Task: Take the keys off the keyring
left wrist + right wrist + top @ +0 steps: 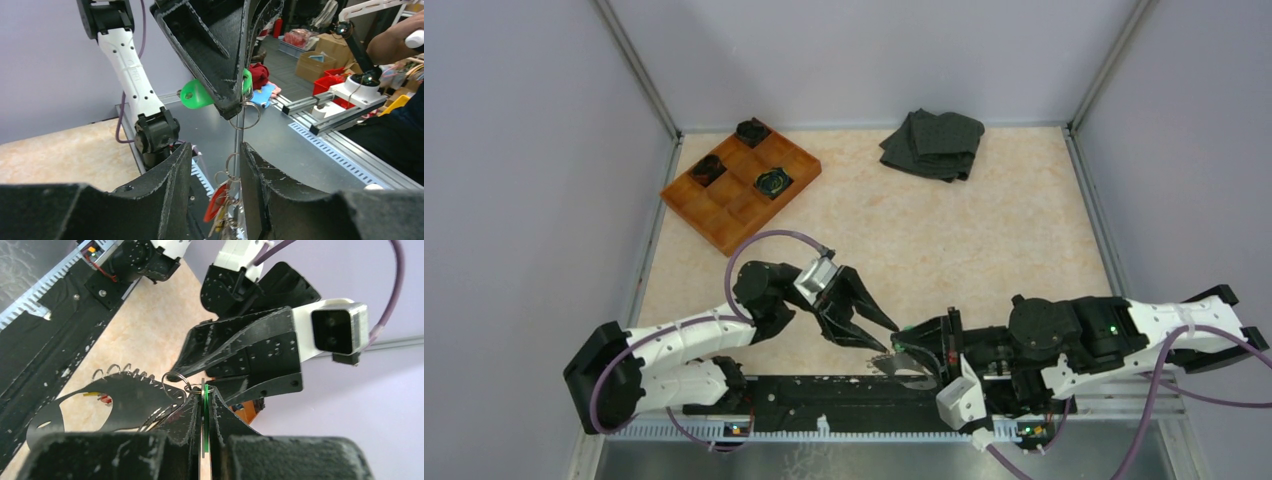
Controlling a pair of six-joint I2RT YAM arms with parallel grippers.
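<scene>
Right gripper (pixel 204 391) pinches the green tag (pixel 196 94); keyring (pixel 248 116) just under the tag, keys (pixel 218 202) dangling farther below. Left gripper (pixel 214 155) spread either side of them. We would close it on one key only, tag held steady.

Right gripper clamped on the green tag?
Yes, the right gripper fingers pinch the green tag with no gap either side.
</scene>
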